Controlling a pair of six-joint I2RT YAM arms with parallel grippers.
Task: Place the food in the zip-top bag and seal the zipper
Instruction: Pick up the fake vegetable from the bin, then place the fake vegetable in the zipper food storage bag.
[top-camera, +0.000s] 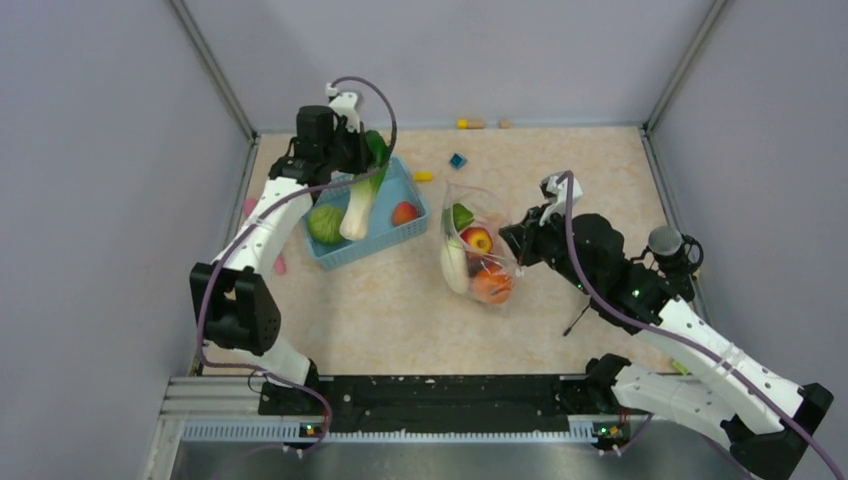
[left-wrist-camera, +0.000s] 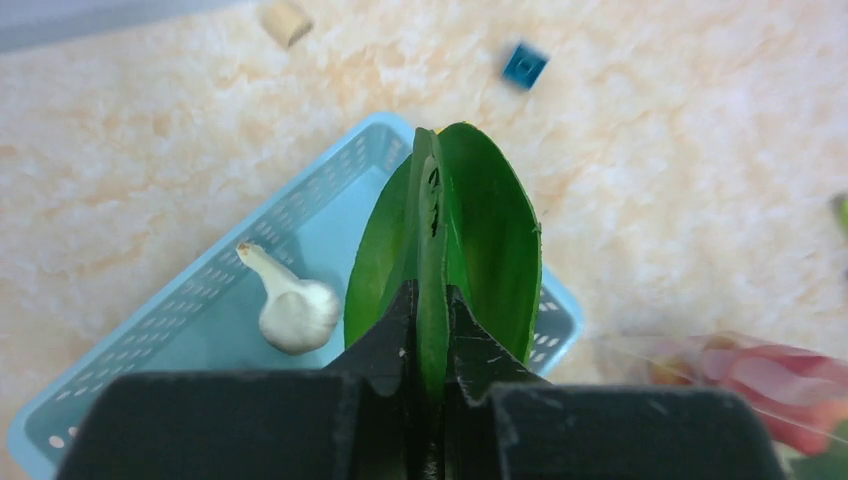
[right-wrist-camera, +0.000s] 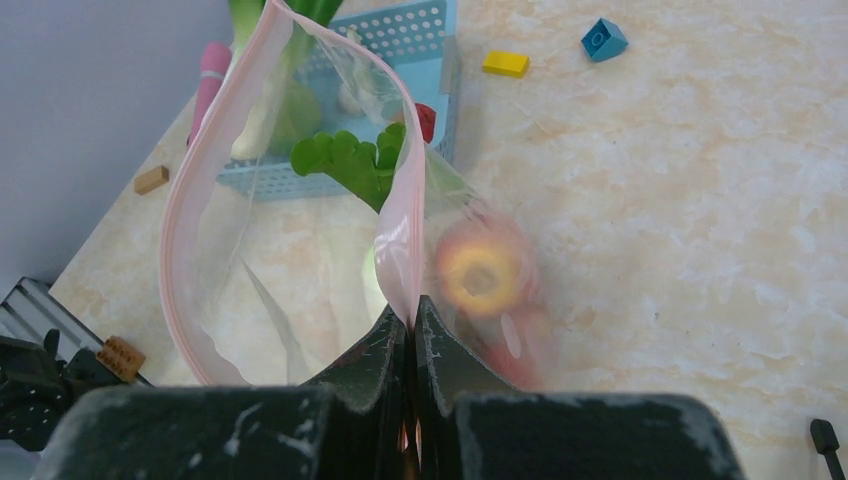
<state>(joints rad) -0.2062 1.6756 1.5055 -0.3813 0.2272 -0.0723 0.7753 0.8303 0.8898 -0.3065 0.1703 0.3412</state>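
1. Your left fingers (left-wrist-camera: 385, 345) are clamped on the green leaf of the leek (left-wrist-camera: 490, 240), its white end in the blue basket (left-wrist-camera: 200, 300); lift straight up until it clears the rim
2. Your right fingers (right-wrist-camera: 375, 350) are pinched together on the zipper (right-wrist-camera: 400, 230), holding the zip-top bag (right-wrist-camera: 250, 290) open on the table (right-wrist-camera: 700, 250); bring the leek in white end first
3. Both wrist views show a garlic (left-wrist-camera: 295, 312) in the basket; only the right wrist view shows the mouth's width

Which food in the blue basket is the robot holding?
The long leek, white stalk with green leaves: the left gripper pinches its leaf end. The round green cabbage and red fruit lie loose.
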